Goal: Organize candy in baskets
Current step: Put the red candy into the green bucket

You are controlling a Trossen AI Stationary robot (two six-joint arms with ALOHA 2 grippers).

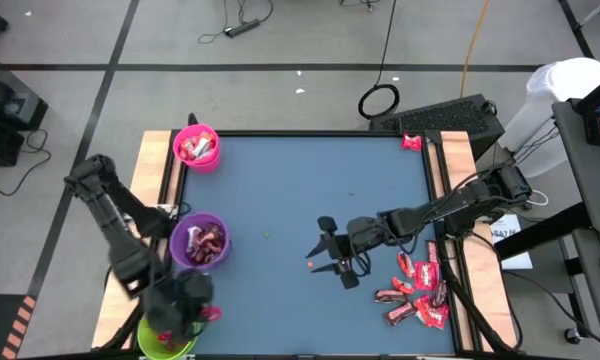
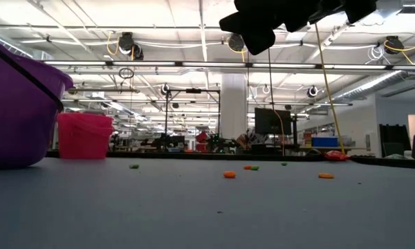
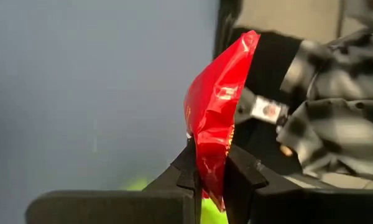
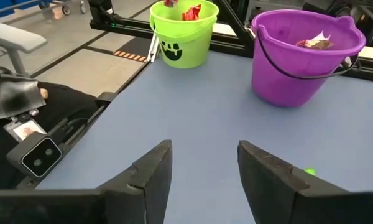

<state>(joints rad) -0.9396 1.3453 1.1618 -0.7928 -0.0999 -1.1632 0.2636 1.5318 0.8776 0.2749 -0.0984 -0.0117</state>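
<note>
Down at the tabletop's front left corner, the left gripper (image 1: 185,318) is clamped on a red candy (image 3: 214,118), its fingers (image 3: 189,168) pinching the shiny wrapper from both sides beside the green basket (image 1: 165,343). In the right wrist view that green basket (image 4: 182,31) already has red pieces showing above its rim. Just beside it along the left edge stands the purple basket (image 1: 202,242) with dark and reddish candies inside, and the pink basket (image 1: 197,147) sits at the back left corner, also holding wrapped pieces. The right gripper (image 1: 327,252) hangs over the middle of the blue tabletop (image 1: 310,190) with its fingers (image 4: 152,171) spread apart and nothing between them. A pile of candy (image 1: 417,290) lies near the front right corner, and one more red piece (image 1: 411,142) rests at the back right corner. Small orange and green specks (image 2: 229,174) are scattered on the tabletop.
</note>
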